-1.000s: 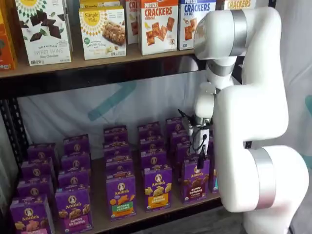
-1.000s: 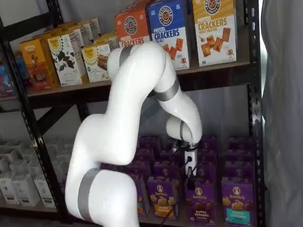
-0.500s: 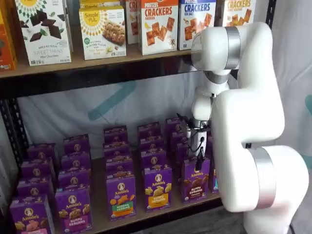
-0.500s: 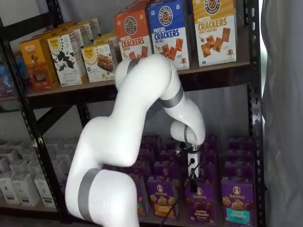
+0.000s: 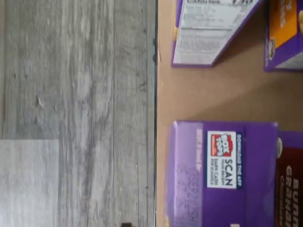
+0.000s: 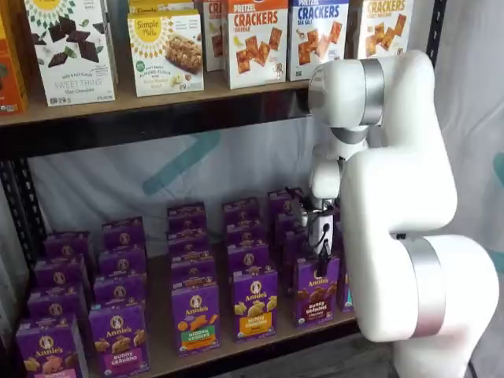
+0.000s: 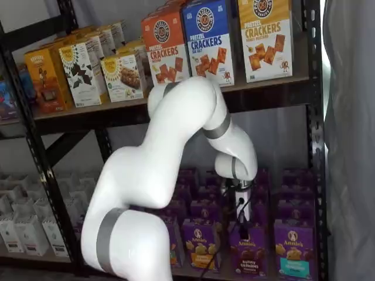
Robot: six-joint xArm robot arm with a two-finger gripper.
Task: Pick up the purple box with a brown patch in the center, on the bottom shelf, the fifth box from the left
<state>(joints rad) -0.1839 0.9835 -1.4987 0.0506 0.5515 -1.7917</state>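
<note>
The purple box (image 6: 316, 292) stands upright at the front of the bottom shelf (image 6: 161, 347), with brown bunny snacks at its centre. It shows in both shelf views (image 7: 248, 258). My gripper (image 6: 322, 253) hangs just above its top, black fingers pointing down, also in a shelf view (image 7: 241, 215). The fingers show side-on with a cable beside them, so I cannot tell whether they are open. The wrist view shows the box's purple top flap (image 5: 222, 172) with a "Box Tops" label, right by the tan board's (image 5: 208, 97) front edge.
A purple box with a yellow band (image 6: 255, 304) stands to its left and one with a teal band (image 7: 292, 258) to its right. More purple boxes stand in rows behind. Cracker boxes (image 6: 256, 39) fill the upper shelf. Grey floor (image 5: 75, 94) lies beyond the shelf edge.
The arm's upper joint has sunk lower and swung a little to the right. The gripper has come down slightly towards the purple box's top. No box has moved.
</note>
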